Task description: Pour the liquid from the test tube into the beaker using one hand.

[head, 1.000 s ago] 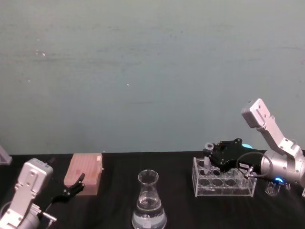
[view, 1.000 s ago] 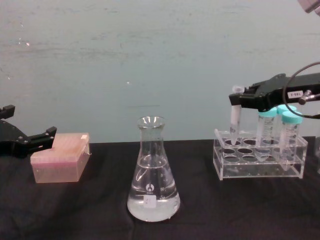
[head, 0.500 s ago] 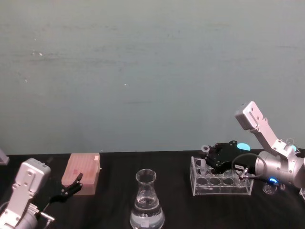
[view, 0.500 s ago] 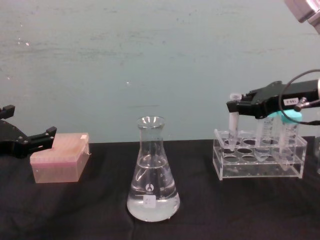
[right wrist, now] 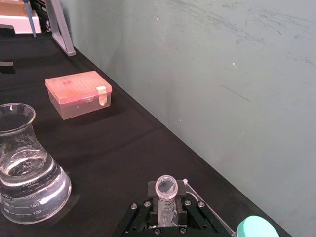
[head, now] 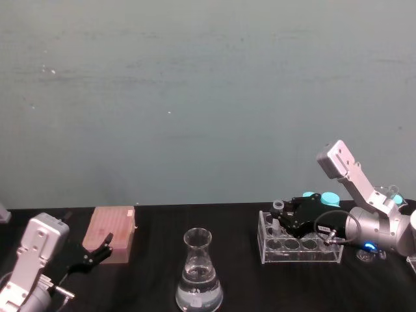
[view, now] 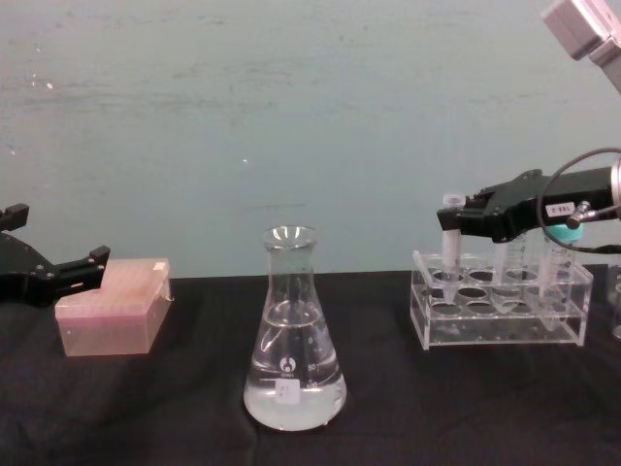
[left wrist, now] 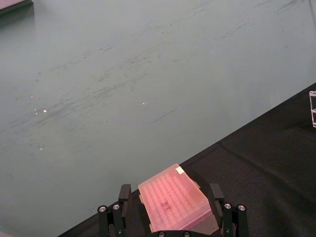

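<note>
Right hand (view: 453,219) around upright test tube (view: 451,239) in rack (view: 500,316)

A translucent pink plastic box (left wrist: 177,205) is sitting on the black tabletop (left wrist: 266,168) near its back edge, between the left gripper's (left wrist: 170,217) spread jaws.

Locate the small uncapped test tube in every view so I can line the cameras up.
Head view: test tube at the right, in the right gripper, over the rack's left end.
Chest view: right side, lowered into the rack.
Right wrist view: bottom centre, between the fingers.
Left wrist view: not in it.
Shared landmark: flask.
</note>
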